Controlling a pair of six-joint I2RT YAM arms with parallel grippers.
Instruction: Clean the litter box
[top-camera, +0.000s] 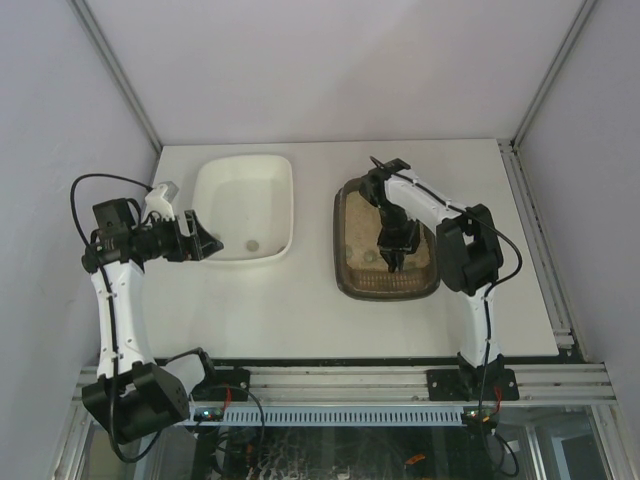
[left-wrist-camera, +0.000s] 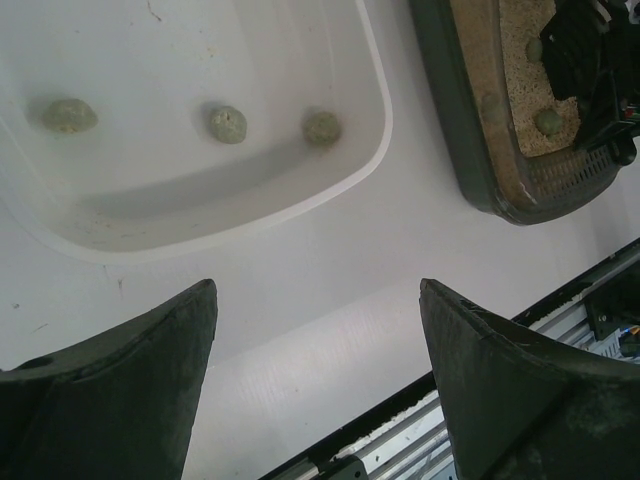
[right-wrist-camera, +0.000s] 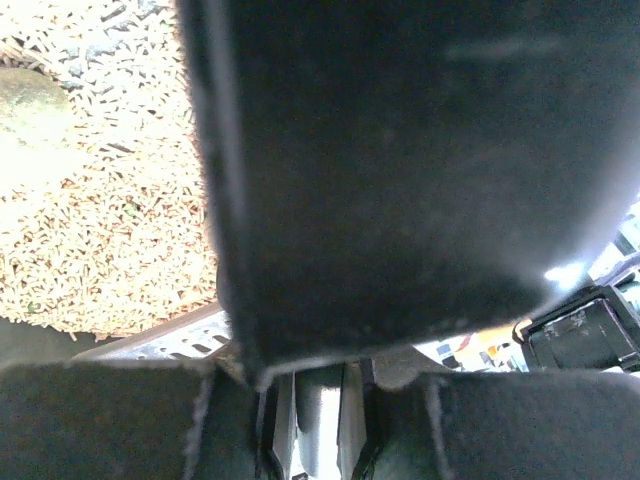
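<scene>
The dark brown litter box (top-camera: 345, 280) with beige litter sits right of centre; it also shows in the left wrist view (left-wrist-camera: 470, 150). My right gripper (top-camera: 392, 255) is down inside it, shut on the dark handle (right-wrist-camera: 400, 150) of a scoop (left-wrist-camera: 570, 172). Greenish clumps (left-wrist-camera: 547, 121) lie in the litter, one of them close to the scoop (right-wrist-camera: 30, 110). My left gripper (top-camera: 205, 240) is open and empty, over the table at the near left corner of the white tub (top-camera: 285, 200).
The white tub (left-wrist-camera: 375, 150) holds three greenish clumps (left-wrist-camera: 228, 123). The table's front edge and metal rail (left-wrist-camera: 560, 300) run just beyond my left fingers (left-wrist-camera: 150, 370). Grey walls close in the back and sides.
</scene>
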